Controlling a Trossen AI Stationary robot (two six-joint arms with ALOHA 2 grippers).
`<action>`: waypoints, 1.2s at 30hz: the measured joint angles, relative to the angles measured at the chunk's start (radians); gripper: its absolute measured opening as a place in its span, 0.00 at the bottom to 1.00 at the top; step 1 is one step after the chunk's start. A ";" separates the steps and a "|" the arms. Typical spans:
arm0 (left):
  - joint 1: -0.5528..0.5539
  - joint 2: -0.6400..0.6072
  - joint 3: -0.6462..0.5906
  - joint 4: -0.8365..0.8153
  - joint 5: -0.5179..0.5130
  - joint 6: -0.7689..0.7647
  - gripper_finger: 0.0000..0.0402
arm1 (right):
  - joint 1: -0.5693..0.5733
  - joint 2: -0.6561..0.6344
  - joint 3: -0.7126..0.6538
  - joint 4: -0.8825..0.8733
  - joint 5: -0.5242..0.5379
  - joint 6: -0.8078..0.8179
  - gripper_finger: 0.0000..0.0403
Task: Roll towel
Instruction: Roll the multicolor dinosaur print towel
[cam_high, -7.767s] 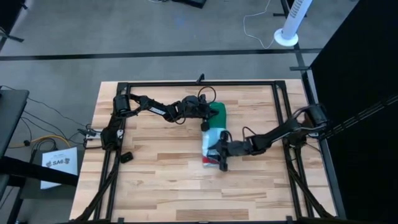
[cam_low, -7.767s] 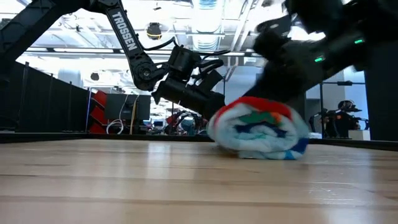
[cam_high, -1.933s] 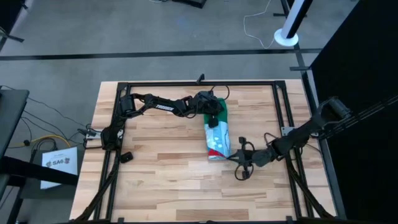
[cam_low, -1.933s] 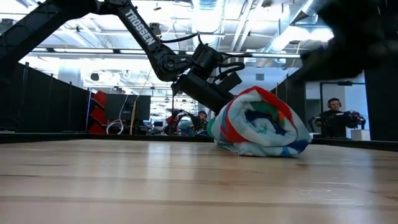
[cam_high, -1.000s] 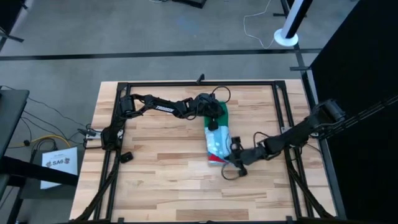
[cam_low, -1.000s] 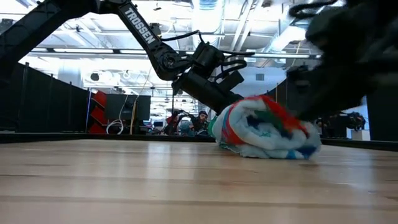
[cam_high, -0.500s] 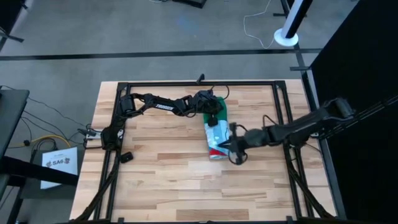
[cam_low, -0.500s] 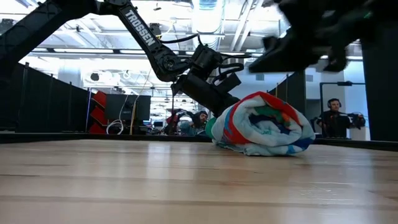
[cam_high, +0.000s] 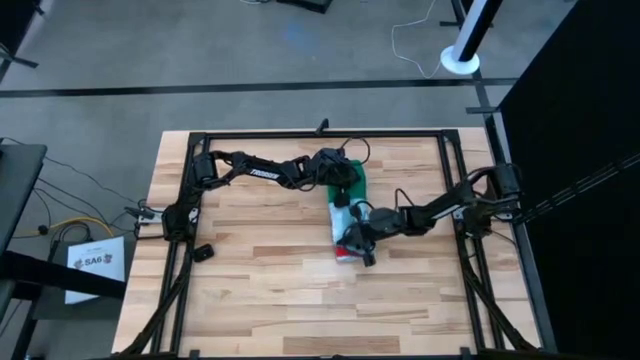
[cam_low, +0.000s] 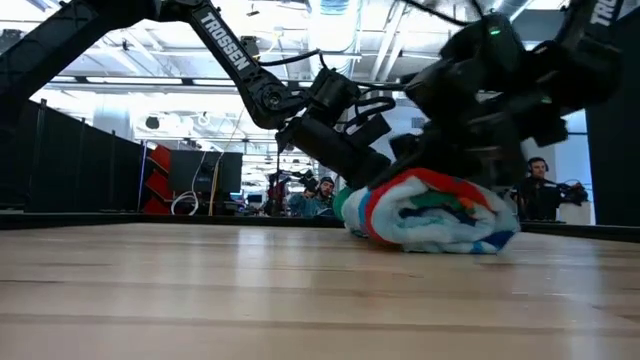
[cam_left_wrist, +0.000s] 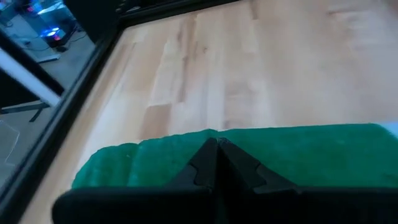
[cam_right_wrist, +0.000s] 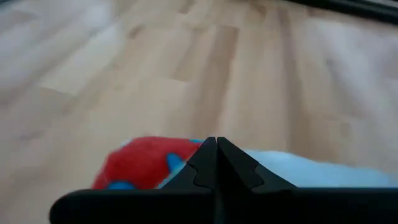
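Note:
The towel (cam_high: 344, 214) lies rolled up on the wooden table, its long axis running from far to near. The far end (cam_high: 356, 176) is green; the near end (cam_low: 430, 215) shows a spiral of red, white and light blue. My left gripper (cam_left_wrist: 217, 143) is shut over the green far part. My right gripper (cam_right_wrist: 216, 140) is shut over the printed near part, on top of the roll. My left gripper presses its shut fingers down on the green outer layer (cam_left_wrist: 249, 144) near the roll's far end, slanting down from the table's left. The roll lies on the table under it. My right gripper rests its shut fingers on the roll's top near the near end (cam_right_wrist: 149, 163), coming from the table's right and slanting down. The roll stays on the table and looks a little flattened there (cam_low: 440, 190).
A black metal frame (cam_high: 320, 133) runs around the table's edges. Bare wood (cam_high: 260, 290) lies to the left of the roll and toward the near edge. A small dark object (cam_high: 203, 251) sits near the left rail. People show in the room behind.
My right gripper has come down on top of the roll. The near end of the roll has sunk a little under it. The roll has stayed in place.

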 joint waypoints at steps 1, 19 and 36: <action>-0.002 0.000 0.000 -0.002 0.009 0.005 0.00 | 0.020 0.002 -0.014 0.019 0.000 0.035 0.00; 0.003 0.000 0.000 -0.004 -0.024 0.008 0.00 | -0.051 -0.495 -0.307 0.138 0.022 0.113 0.00; 0.004 0.000 0.006 -0.010 -0.015 -0.010 0.00 | -0.211 0.112 -0.341 0.848 -0.166 0.044 0.00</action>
